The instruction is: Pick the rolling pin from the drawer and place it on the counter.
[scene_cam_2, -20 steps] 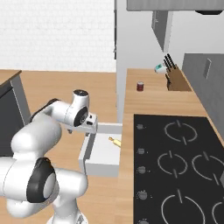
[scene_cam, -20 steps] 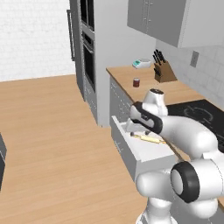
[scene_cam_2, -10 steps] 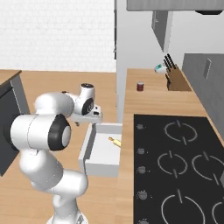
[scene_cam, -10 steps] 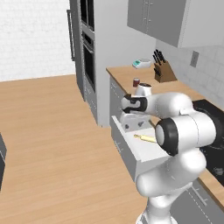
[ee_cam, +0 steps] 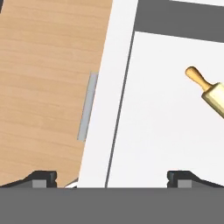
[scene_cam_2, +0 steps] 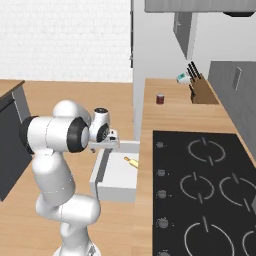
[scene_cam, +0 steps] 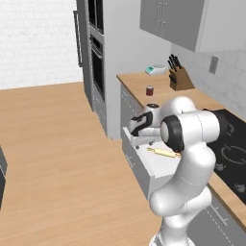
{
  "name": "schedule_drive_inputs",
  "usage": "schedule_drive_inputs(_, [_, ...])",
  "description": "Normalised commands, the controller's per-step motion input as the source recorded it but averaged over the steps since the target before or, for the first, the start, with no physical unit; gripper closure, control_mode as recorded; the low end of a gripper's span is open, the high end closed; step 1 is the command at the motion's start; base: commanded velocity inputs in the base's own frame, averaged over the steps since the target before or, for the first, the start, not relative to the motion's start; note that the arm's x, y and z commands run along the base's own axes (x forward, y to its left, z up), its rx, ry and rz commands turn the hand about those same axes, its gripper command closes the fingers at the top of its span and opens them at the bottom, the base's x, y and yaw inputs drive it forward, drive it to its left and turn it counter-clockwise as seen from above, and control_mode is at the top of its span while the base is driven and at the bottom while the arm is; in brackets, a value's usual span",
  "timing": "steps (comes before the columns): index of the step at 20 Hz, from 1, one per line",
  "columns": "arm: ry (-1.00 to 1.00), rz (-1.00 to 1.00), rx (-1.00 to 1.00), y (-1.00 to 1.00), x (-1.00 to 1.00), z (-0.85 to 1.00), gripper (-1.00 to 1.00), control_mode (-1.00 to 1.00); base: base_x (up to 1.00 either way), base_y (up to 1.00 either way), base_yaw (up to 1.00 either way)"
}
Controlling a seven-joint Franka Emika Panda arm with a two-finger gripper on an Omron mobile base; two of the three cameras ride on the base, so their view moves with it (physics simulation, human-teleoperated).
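Beneath the counter [scene_cam_2: 172, 115] we see the drawer [scene_cam_2: 116, 176] pulled open; our slim pale-yellow, orange-knobbed rolling pin [ee_cam: 209, 90] lies inside, apart from our gripper [ee_cam: 111, 177], whose jaws are spread wide.

An open drawer [scene_cam: 153, 166] at centre frame holds a rolling pin [scene_cam: 163, 152] on its pale floor; behind, at upper right, the wooden counter [scene_cam_2: 172, 116] carries a red jar [scene_cam_2: 160, 98] and knife block [scene_cam_2: 201, 90].
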Motion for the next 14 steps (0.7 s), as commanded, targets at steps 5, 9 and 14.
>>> schedule_drive_inputs(5, [0.02, 0.0, -0.02, 0.22, 0.04, -0.66, -1.0, -1.0, 0.0, 0.0, 0.0])
schedule_drive_inputs(9, [0.0, 0.0, 0.0, 0.48, 0.42, -0.57, -1.0, -1.0, 0.0, 0.0, 0.0])
schedule_drive_inputs(14, [0.0, 0.0, 0.0, 0.54, 0.29, -0.39, -1.0, -1.0, 0.0, 0.0, 0.0])
